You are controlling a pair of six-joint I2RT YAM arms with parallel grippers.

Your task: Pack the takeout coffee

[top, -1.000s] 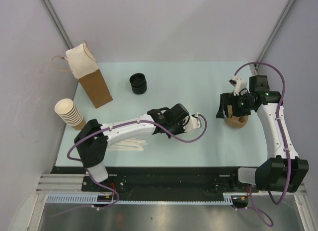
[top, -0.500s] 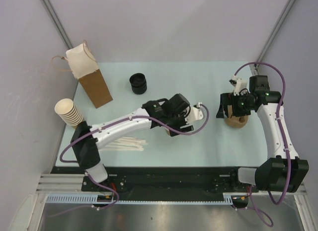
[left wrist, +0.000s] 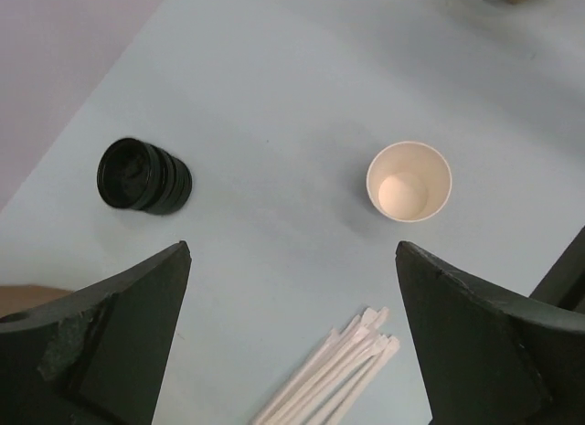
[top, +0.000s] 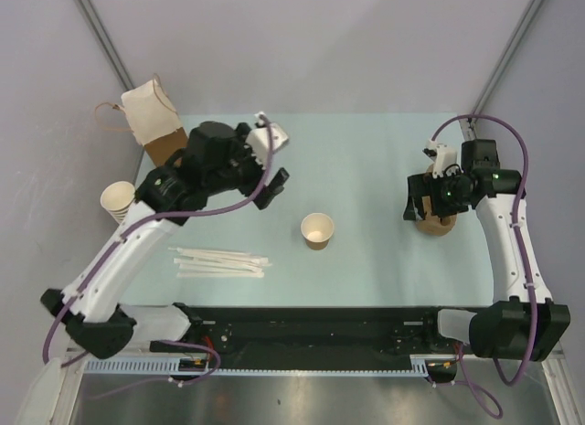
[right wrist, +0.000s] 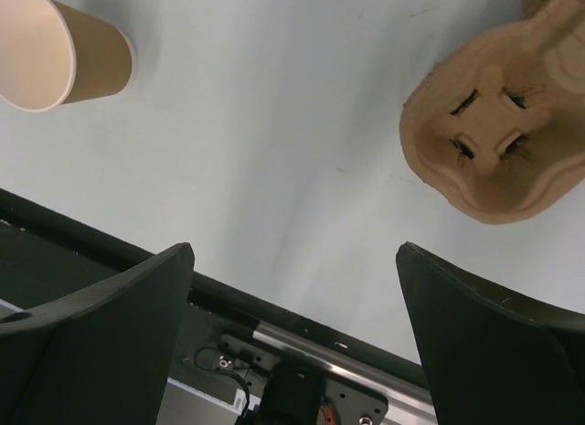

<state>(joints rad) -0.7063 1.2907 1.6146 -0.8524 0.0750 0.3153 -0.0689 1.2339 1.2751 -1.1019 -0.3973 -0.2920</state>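
Left gripper [left wrist: 292, 251]: jaws wide apart, nothing held, hanging above the table [top: 384, 151].
- 10 o'clock in its wrist view: stack of black lids [left wrist: 144, 176].
- 2 o'clock: kraft paper cup [left wrist: 409, 181], upright, cream inside showing, standing alone.
- 6 o'clock: bundle of pale straws [left wrist: 334, 375].

Right gripper [right wrist: 292, 251]: jaws wide apart, empty.
- 2 o'clock in its wrist view: pulp cup carrier [right wrist: 498, 142].
- 10 o'clock: the same cup.

From the top view I log:
- the cup near the table's centre, between the arms, well apart from both grippers
- brown paper bag [top: 151, 119] at the 10 o'clock corner
- stack of cream cups [top: 117, 201] at the 9 o'clock edge
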